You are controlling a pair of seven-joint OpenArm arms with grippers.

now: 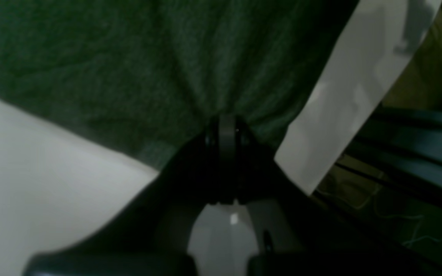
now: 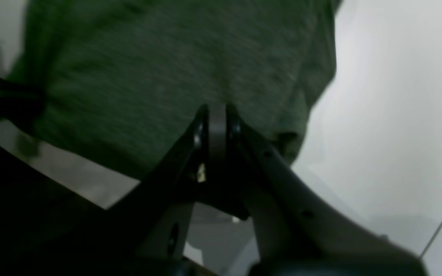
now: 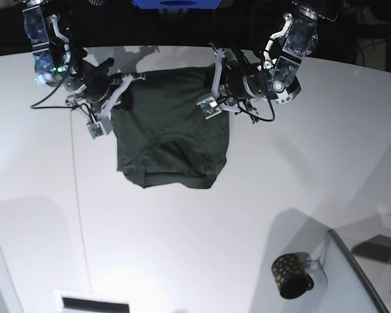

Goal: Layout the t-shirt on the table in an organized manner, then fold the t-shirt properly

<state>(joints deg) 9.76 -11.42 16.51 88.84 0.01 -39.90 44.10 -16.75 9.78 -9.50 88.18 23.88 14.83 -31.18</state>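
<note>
Wide bare counter (image 3: 202, 241) below t-shirt (image 3: 173, 140), passage free there. Obstacles: mug (image 3: 290, 276) and grey tray (image 3: 355, 274) at lower right, well apart from shirt.

No readable text, labels, brands or numbers in any view: the t-shirt (image 3: 173, 140) is plain, the mug (image 3: 290, 275) shows only a dot pattern, and both wrist views are too blurred to resolve markings.

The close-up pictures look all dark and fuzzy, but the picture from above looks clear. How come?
Both wrist views sit right against the t-shirt, so the cloth blocks light and looks soft and blurry; the right wrist view is smeared most. The base view is sharp and brightly lit, with dark shadows on the table and by the mug.
</note>
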